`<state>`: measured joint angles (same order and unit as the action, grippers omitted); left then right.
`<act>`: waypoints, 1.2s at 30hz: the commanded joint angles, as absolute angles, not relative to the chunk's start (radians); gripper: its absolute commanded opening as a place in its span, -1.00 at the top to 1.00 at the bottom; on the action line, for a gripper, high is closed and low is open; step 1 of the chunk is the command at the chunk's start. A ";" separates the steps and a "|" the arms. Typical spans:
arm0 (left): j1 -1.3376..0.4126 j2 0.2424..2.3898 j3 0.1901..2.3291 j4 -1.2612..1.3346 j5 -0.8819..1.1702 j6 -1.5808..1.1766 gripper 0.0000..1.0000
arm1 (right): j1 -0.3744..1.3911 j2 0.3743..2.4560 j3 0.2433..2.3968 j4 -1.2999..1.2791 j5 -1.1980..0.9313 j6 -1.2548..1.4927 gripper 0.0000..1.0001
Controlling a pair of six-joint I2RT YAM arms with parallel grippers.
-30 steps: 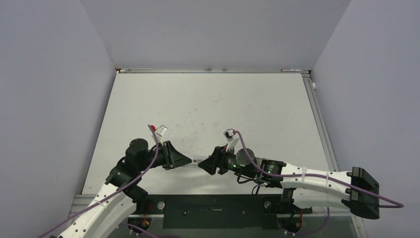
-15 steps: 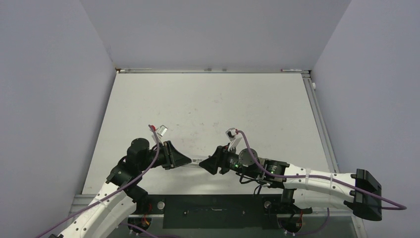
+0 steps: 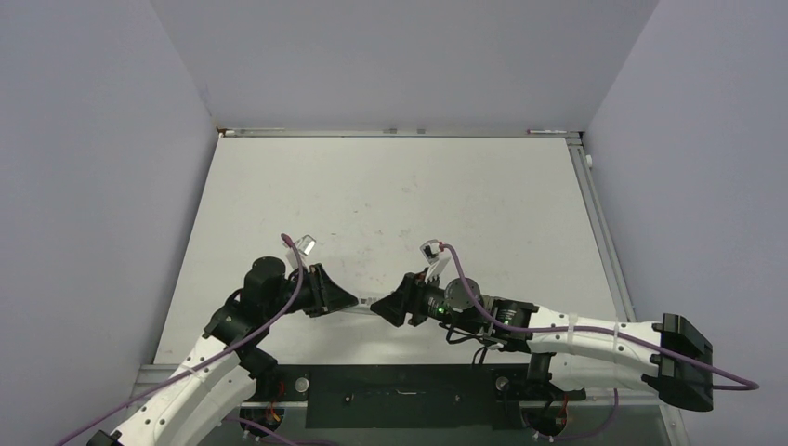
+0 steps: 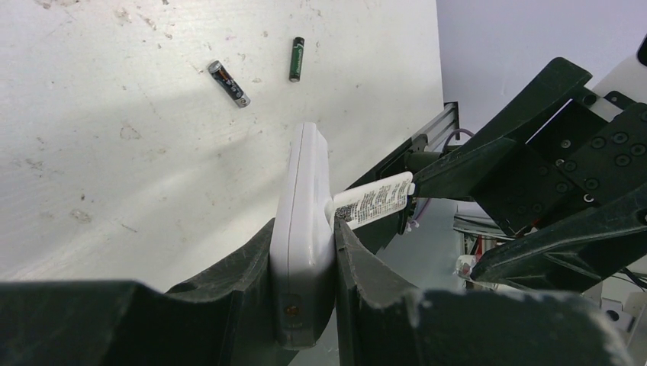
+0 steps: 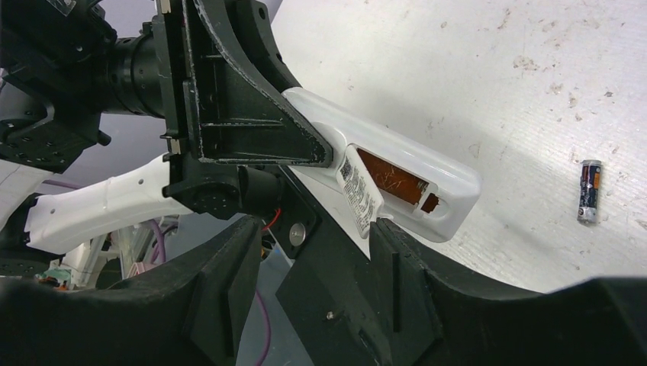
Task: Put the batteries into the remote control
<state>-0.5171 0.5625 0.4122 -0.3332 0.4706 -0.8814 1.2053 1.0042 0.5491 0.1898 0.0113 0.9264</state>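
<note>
My left gripper (image 4: 304, 229) is shut on the remote control (image 4: 305, 198), holding the slim white body on edge above the table. Seen from the right wrist, the remote control (image 5: 427, 183) shows its recessed bay (image 5: 389, 181), brownish inside. A white cover flap (image 5: 357, 197) with printed text sticks out of it. My right gripper (image 5: 317, 229) is open, its jaws wide apart, and one fingertip (image 5: 385, 229) is right at the flap's tip. Two batteries (image 4: 229, 84) (image 4: 297, 59) lie on the table beyond the remote. One battery (image 5: 589, 191) shows in the right wrist view. From above, both grippers (image 3: 348, 299) (image 3: 383, 308) meet at the remote (image 3: 368, 302).
The white table (image 3: 418, 204) is scuffed and walled by grey panels on three sides. An aluminium rail (image 4: 435, 126) runs along its far edge, away from the grippers. The arms' black base plate (image 3: 400, 395) sits at the near edge.
Almost nothing differs. The right arm's rear link and cable swayed slightly, and the left wrist shifted a touch. The remote stays between the two grippers.
</note>
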 commanded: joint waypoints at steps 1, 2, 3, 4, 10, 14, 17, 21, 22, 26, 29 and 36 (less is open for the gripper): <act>-0.523 0.567 0.462 -0.300 0.468 -0.867 1.00 | 1.202 1.021 0.555 0.257 -0.011 0.928 -0.06; -0.523 0.569 0.462 -0.301 0.464 -0.864 1.00 | 1.199 1.024 0.552 0.256 -0.012 0.928 -0.06; -0.523 0.572 0.461 -0.302 0.461 -0.862 1.00 | 1.194 1.026 0.548 0.258 -0.015 0.928 -0.06; -0.523 0.575 0.460 -0.302 0.459 -0.860 1.00 | 1.190 1.030 0.543 0.262 -0.019 0.929 -0.07; -0.523 0.595 0.460 -0.314 0.436 -0.836 1.00 | 1.165 1.062 0.518 0.298 -0.046 0.940 -0.07; -0.523 0.603 0.457 -0.318 0.430 -0.829 1.00 | 1.145 1.088 0.491 0.338 -0.069 0.952 -0.07; -0.523 0.614 0.457 -0.327 0.423 -0.822 1.00 | 1.136 1.102 0.479 0.355 -0.080 0.955 -0.07; -0.523 0.637 0.462 -0.348 0.408 -0.810 1.00 | 1.129 1.116 0.466 0.372 -0.090 0.959 -0.07; -0.523 0.643 0.464 -0.354 0.402 -0.806 1.00 | 1.128 1.119 0.465 0.372 -0.090 0.961 -0.07; -0.523 0.653 0.466 -0.369 0.378 -0.795 1.00 | 1.123 1.120 0.449 0.383 -0.091 0.965 -0.07; -0.523 0.656 0.469 -0.382 0.357 -0.793 1.00 | 1.119 1.121 0.440 0.386 -0.091 0.966 -0.07; -0.523 0.661 0.474 -0.397 0.298 -0.790 1.00 | 1.111 1.132 0.424 0.379 -0.089 0.965 -0.07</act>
